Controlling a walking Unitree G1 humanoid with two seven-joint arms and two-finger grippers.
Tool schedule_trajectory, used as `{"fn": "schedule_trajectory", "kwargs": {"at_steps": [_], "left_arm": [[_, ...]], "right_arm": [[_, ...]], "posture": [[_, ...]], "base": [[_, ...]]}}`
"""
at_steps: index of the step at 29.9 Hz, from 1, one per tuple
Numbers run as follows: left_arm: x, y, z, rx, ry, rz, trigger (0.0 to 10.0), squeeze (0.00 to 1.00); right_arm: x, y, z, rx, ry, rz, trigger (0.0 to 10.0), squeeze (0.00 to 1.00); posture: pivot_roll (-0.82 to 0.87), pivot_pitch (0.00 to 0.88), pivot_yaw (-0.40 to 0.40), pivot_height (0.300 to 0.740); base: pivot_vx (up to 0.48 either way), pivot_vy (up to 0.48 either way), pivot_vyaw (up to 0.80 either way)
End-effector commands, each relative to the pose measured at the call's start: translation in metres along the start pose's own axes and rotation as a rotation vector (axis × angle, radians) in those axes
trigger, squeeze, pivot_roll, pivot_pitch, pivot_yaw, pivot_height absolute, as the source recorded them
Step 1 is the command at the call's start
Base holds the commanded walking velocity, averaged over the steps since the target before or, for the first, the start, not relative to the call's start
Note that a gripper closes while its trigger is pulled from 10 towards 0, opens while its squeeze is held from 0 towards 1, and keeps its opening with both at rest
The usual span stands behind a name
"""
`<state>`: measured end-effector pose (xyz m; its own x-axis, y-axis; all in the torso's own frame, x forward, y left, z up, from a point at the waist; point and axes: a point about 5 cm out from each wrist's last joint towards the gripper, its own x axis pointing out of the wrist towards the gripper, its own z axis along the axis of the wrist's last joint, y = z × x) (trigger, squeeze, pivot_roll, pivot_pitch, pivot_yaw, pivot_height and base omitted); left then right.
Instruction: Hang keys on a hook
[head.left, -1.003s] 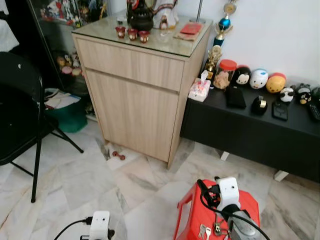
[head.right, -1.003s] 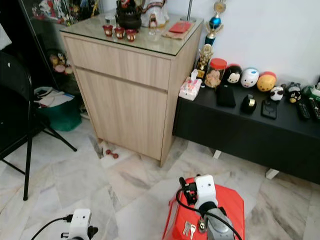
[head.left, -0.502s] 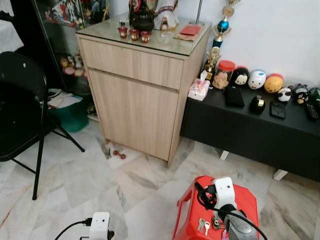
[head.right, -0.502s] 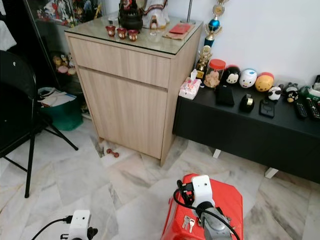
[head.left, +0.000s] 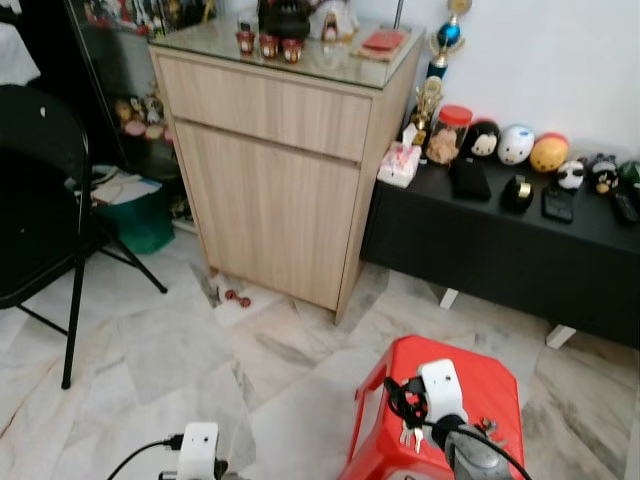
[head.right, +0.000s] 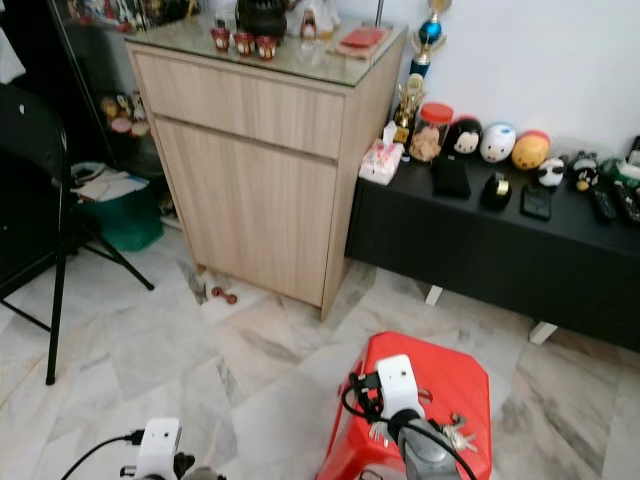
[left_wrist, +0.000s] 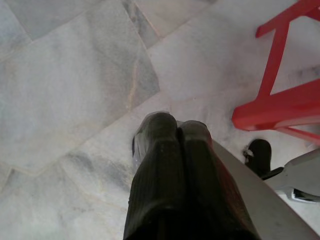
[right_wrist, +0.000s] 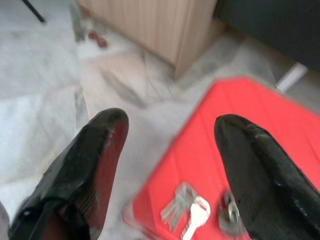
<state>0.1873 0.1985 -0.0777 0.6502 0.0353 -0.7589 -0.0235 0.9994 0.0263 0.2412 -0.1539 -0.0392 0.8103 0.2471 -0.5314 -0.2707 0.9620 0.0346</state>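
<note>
Left eye view showed a tall wooden cabinet (head.left: 285, 150) against the wall, with a low black bench (head.left: 520, 245) beside it carrying round toy figures and a jar. A black folding chair (head.left: 40, 200) stood on the robot's left, on the marble floor (head.left: 170, 350). Nearer the robot sat a red plastic stool (head.left: 470, 390). The right gripper (right_wrist: 170, 155) hovered over the stool's near edge, its 2 fingers spread wide and holding nothing. The keys (right_wrist: 186, 211) lay flat on the stool's seat, below and between those fingers. The left gripper (left_wrist: 175, 125) hung low over the floor, its 2 fingers pressed together.
</note>
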Motion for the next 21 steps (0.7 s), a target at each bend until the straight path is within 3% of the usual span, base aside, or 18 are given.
{"fn": "schedule_trajectory", "kwargs": {"at_steps": [1, 12, 14, 21], "left_arm": [[-0.001, -0.003, -0.006, -0.001, 0.026, -0.004, 10.0, 0.0], [-0.002, -0.002, -0.009, 0.0, 0.034, -0.002, 10.0, 0.0], [-0.002, -0.001, -0.011, 0.001, 0.037, -0.001, 10.0, 0.0], [-0.004, 0.001, -0.016, 0.002, 0.044, 0.001, 10.0, 0.0]], "right_arm": [[0.001, -0.006, 0.0, -0.003, 0.028, -0.024, 10.0, 0.0], [0.005, -0.016, 0.001, 0.068, 0.139, -0.073, 10.0, 0.0], [0.007, -0.017, 0.001, 0.052, 0.185, -0.069, 10.0, 0.0], [0.012, -0.018, 0.012, 0.02, 0.189, -0.062, 10.0, 0.0]], "posture": [[0.08, 0.0, -0.083, 0.656], [0.09, 0.0, -0.079, 0.656], [0.1, 0.003, -0.077, 0.656], [0.1, 0.027, -0.077, 0.656]], "base": [[0.0, 0.0, 0.0], [0.0, 0.0, 0.0], [0.0, 0.0, 0.0], [0.0, 0.0, 0.0]]}}
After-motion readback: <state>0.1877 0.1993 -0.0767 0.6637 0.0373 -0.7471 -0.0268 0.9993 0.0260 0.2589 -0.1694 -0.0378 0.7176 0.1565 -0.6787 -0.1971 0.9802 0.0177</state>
